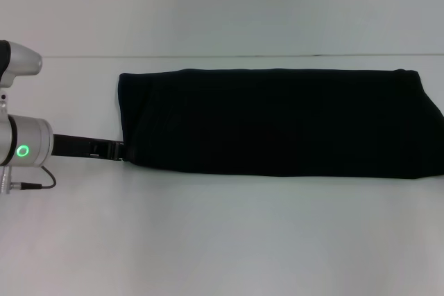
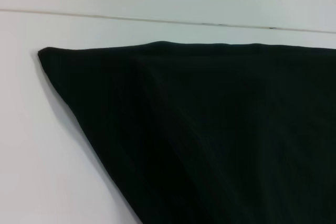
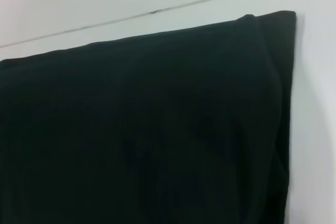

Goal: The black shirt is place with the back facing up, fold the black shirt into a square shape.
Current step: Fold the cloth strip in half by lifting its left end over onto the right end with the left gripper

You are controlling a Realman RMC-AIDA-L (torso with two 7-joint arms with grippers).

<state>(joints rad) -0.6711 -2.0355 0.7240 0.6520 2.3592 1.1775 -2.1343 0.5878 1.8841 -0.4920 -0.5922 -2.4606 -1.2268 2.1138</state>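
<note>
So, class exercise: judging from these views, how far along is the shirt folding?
Done: the black shirt already lies folded into a long flat band on the white table. In hand: the left pincer sits at the band's near-left corner. Left: the band is far wider than deep, so it still needs folding end to end into a square.

Shirt [image 1: 277,121]: black cloth, matt, soft weave, faint creases, no sheen. Table [image 1: 208,240]: white, smooth, matt, slight satin look. Left arm [image 1: 28,140]: brushed silver metal housing, semi-gloss, with lit green ring; left gripper [image 1: 104,149]: black matt plastic, touching shirt edge.
</note>
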